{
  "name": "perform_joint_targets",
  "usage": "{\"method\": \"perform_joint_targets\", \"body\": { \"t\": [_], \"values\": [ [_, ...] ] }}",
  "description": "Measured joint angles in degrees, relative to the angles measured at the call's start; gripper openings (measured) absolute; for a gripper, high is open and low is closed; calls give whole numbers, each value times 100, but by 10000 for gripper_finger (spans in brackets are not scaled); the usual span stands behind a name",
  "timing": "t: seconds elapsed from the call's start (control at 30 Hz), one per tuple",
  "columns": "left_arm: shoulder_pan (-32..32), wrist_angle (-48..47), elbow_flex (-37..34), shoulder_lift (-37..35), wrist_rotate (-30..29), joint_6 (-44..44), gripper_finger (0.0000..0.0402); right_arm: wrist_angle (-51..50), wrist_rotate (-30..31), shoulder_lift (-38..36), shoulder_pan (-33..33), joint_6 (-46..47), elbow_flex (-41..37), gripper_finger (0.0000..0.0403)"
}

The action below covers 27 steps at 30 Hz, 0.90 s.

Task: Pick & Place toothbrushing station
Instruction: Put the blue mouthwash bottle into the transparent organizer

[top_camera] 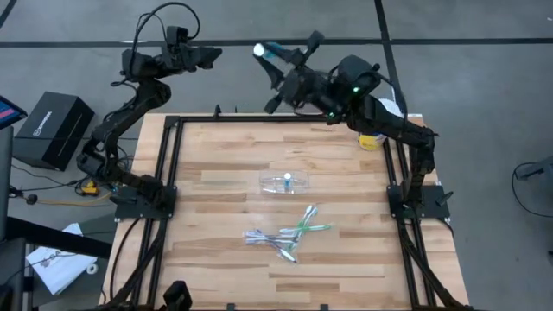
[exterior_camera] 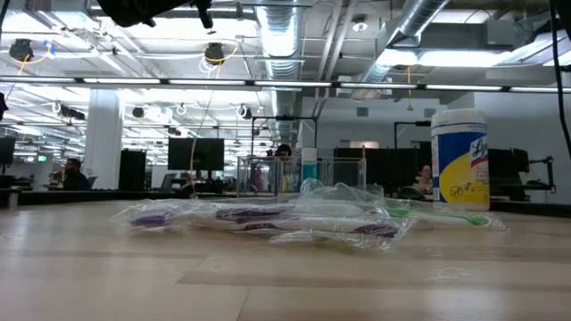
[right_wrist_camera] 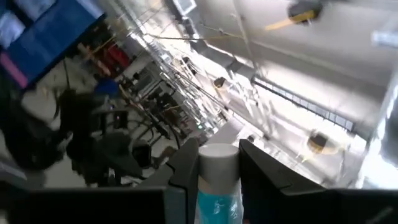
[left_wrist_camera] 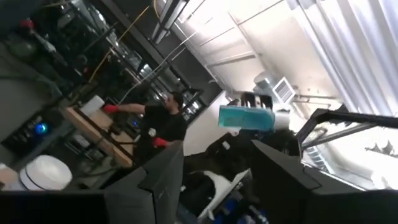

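Note:
High above the table's far edge, my right gripper (top_camera: 278, 59) is shut on a small blue tube (top_camera: 266, 50) with a white cap. My left gripper (top_camera: 212, 54) hovers open and empty at the far left, beyond the table edge, facing the tube (left_wrist_camera: 245, 117). The clear cup (top_camera: 285, 182) stands at mid-table with another blue tube (exterior_camera: 309, 169) inside it. Several green and purple-white toothbrushes (top_camera: 289, 233) in clear wrappers lie flat on the wood nearer the front (exterior_camera: 268, 218). My right gripper pinches the blue tube between its two fingers, at the white cap (right_wrist_camera: 217, 198). The fingers lie across the tube, and the cap (right_wrist_camera: 217, 160) is between their tips. The tube is lifted clear of the table.
A white-lidded yellow-and-blue canister (exterior_camera: 459, 160) stands at the table's far right, under my right arm (top_camera: 373, 138). A black frame (top_camera: 168, 164) borders the wooden table. A person in a dark shirt (left_wrist_camera: 163, 121) works at a bench in the room beyond.

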Motion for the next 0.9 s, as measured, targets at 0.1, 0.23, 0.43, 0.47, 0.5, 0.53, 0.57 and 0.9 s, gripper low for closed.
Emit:
{"method": "perform_joint_targets", "body": {
  "t": [0.1,0.23,0.43,0.47,0.5,0.53,0.57,0.9],
  "values": [
    [-45,-7,0,0,-123,243,173,49,122,-99,21,912,2,81],
    [-47,-12,-2,0,-236,534,170,-347,234,-325,15,2358,-4,82],
    [-47,-26,-2,0,-249,1107,165,-722,251,-593,60,3440,-4,82],
    [-47,-31,-2,0,-250,1150,164,-843,266,-647,61,3576,-4,82],
    [-49,-36,-2,0,-247,1195,163,-982,314,-704,61,3729,-4,82],
    [-66,-36,-2,0,-234,1251,162,-1113,368,-756,60,3895,-4,82],
    [-91,-36,-2,0,-232,1276,162,-1239,389,-808,53,4060,-4,82],
    [-374,-60,-2,0,-236,1587,159,-2144,381,-894,53,4894,-9,82]
  ]
}}
